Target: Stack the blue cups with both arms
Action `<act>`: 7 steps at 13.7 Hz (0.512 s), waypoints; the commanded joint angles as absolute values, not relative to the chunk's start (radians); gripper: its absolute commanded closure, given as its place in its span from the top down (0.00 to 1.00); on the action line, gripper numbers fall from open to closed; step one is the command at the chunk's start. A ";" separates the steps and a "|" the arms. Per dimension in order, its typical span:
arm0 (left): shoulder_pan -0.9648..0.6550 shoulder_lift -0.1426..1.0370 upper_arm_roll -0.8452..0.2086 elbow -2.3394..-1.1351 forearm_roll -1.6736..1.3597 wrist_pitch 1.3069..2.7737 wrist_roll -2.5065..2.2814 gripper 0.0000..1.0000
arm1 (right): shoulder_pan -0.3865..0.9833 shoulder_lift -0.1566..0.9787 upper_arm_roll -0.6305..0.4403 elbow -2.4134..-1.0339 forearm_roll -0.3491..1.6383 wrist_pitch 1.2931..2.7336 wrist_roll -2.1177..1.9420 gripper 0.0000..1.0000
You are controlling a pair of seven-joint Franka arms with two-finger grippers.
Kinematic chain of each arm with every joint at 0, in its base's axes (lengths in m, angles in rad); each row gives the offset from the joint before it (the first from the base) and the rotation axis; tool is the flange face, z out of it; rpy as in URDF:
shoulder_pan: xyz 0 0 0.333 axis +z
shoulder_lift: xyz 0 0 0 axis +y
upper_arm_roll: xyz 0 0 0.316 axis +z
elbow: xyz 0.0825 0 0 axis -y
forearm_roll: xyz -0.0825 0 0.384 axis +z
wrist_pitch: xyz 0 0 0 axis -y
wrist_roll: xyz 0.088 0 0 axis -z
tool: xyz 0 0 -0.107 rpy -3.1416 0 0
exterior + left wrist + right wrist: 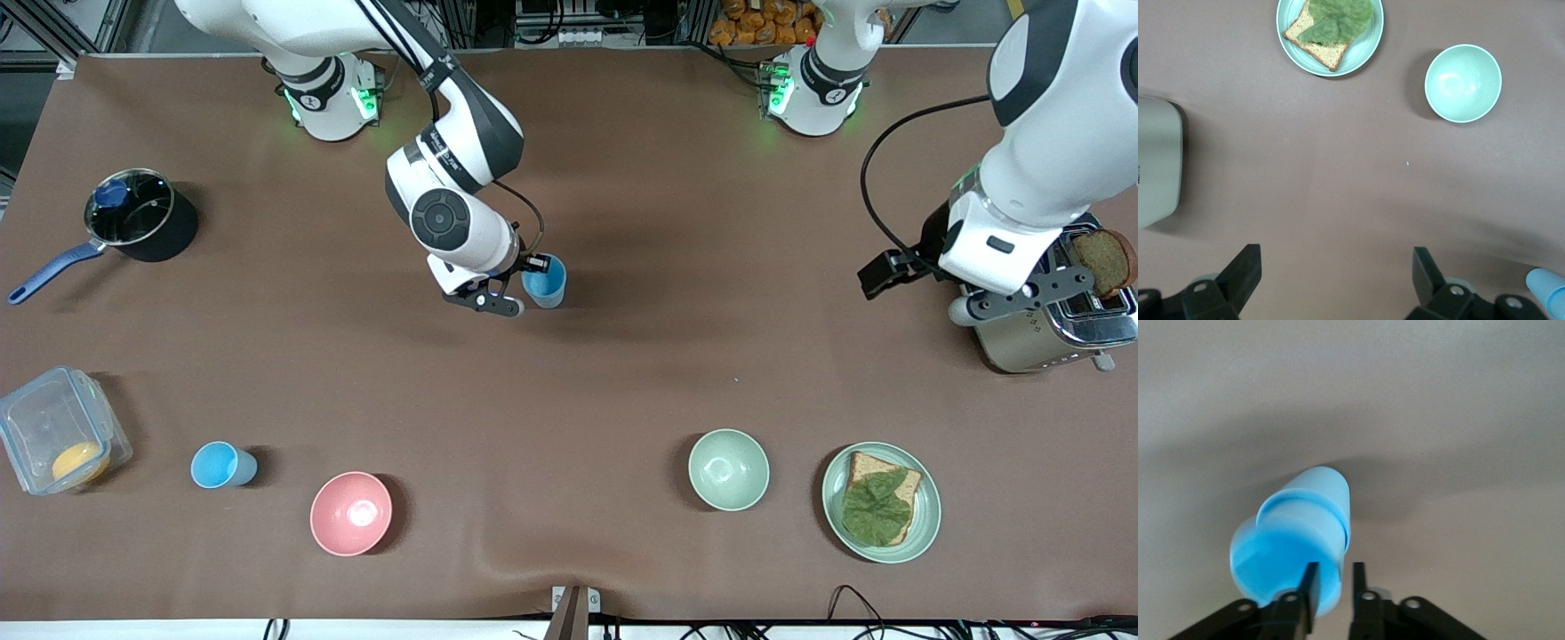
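A blue cup stands on the brown table near its middle. In the right wrist view it shows a step around its wall, like one cup nested in another. My right gripper is at its rim, one finger inside and one outside, opening to let go of the wall. A second blue cup stands nearer the front camera toward the right arm's end, beside the pink bowl. My left gripper is open and empty, up over bare table beside the toaster.
A pale green bowl and a plate with bread and lettuce lie near the front toward the left arm's end. A lidded pot and a clear box sit toward the right arm's end.
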State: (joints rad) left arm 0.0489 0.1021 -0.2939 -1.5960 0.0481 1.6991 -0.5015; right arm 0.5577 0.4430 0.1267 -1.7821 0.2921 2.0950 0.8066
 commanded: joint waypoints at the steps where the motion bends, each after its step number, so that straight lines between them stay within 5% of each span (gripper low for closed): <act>1: 0.054 0.081 -0.301 -1.591 0.061 1.667 -0.479 1.00 | 0.484 0.384 0.104 -1.772 0.296 1.992 0.816 1.00; 4: 0.055 0.074 -0.298 -1.577 0.061 1.623 -0.460 1.00 | 0.274 0.313 0.100 -1.784 0.273 1.789 0.466 1.00; 7: 0.107 0.028 -0.305 -1.575 0.046 1.620 -0.398 1.00 | 0.155 0.188 0.098 -1.850 0.114 1.744 0.272 1.00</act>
State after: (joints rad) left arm 0.0654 0.0725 -0.2954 -1.5778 0.0481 1.6439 -0.4632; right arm 0.1973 0.3053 0.0770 -1.7690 0.1807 1.7604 0.3436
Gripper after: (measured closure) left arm 0.000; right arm 0.000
